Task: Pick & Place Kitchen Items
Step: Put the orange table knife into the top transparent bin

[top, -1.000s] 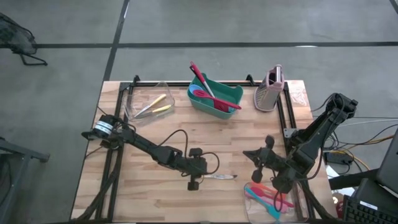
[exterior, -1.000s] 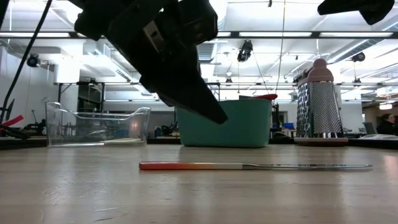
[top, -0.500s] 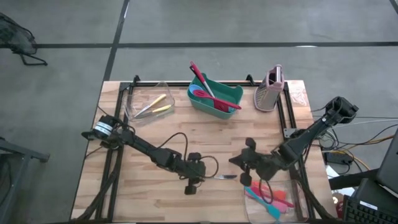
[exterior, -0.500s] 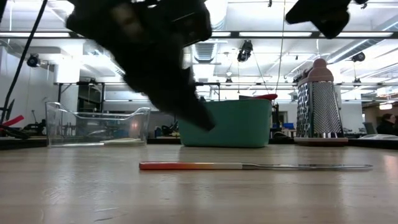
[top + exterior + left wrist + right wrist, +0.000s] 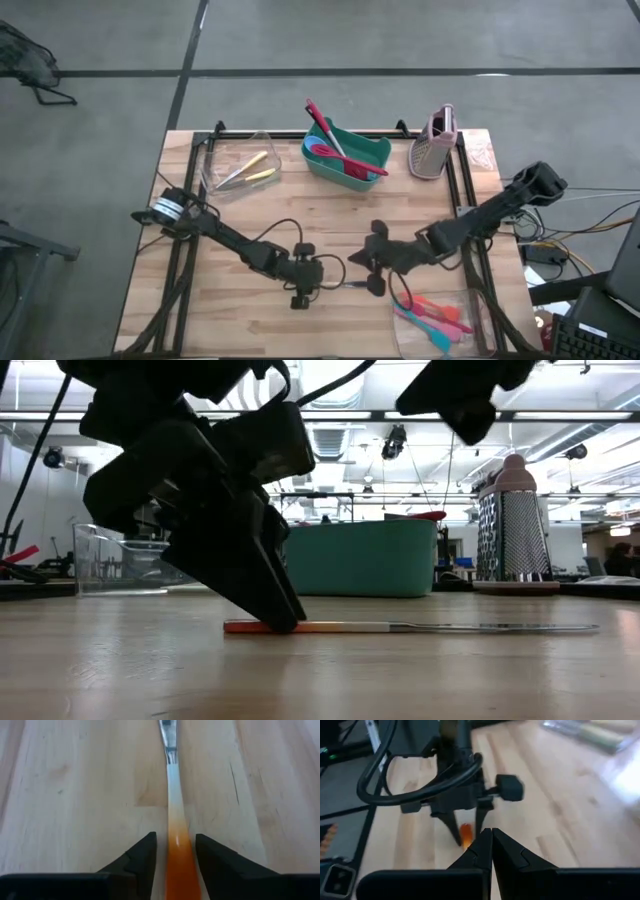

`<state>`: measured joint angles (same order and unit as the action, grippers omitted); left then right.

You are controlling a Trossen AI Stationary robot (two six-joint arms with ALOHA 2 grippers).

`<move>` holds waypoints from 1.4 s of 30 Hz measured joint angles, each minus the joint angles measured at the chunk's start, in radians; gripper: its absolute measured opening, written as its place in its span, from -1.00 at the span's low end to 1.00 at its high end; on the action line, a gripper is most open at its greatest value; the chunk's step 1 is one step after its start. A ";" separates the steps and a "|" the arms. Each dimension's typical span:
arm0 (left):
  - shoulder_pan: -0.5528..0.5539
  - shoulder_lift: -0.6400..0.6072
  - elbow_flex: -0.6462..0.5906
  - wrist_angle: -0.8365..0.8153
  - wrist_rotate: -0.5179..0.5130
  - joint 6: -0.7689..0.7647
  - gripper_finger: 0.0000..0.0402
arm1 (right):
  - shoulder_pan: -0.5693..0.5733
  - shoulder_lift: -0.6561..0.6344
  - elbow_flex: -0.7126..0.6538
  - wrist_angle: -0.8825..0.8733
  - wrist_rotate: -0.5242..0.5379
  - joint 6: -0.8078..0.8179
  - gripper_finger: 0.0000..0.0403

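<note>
A piece of metal cutlery (image 5: 172,795) with an orange-to-pale handle lies flat on the wooden table, near its middle; it also shows in the low view (image 5: 400,627). My left gripper (image 5: 176,851) is open and down at the table. Its two fingers stand on either side of the handle's orange end (image 5: 178,862), with a narrow gap on each side. In the high view this gripper (image 5: 320,284) points toward the table's right. My right gripper (image 5: 491,837) is shut, holds nothing and hangs above the table (image 5: 368,262), just beyond the cutlery and facing the left gripper.
At the far edge stand a green bin (image 5: 372,150) holding red and pink utensils, a clear tub (image 5: 215,160) with yellow-handled cutlery, and an upright grater (image 5: 435,145). A clear tub (image 5: 470,300) with pink, blue and teal utensils sits at the near right.
My left gripper has sunk from above the table down to the cutlery's handle end. My right gripper has swung from over the near-right tub toward the table's middle, turning as it went. The cutlery has stayed where it lay.
</note>
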<state>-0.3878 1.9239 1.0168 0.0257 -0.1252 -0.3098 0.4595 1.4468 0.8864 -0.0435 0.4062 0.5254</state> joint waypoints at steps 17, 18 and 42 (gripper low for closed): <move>0.055 0.074 -0.006 -0.031 -0.107 -0.114 -0.97 | -0.089 0.194 0.141 -0.274 -0.361 -0.053 -0.96; 0.058 0.074 -0.006 -0.032 -0.100 -0.117 -0.98 | -0.089 0.206 0.161 -0.317 -0.357 -0.064 -0.96; 0.058 0.051 -0.009 -0.026 -0.086 -0.121 -0.91 | -0.124 0.428 0.287 -0.695 -0.318 -0.157 -0.21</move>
<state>-0.3298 1.9747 1.0080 -0.0001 -0.2111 -0.4313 0.3351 1.8753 1.1731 -0.7387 0.0883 0.3689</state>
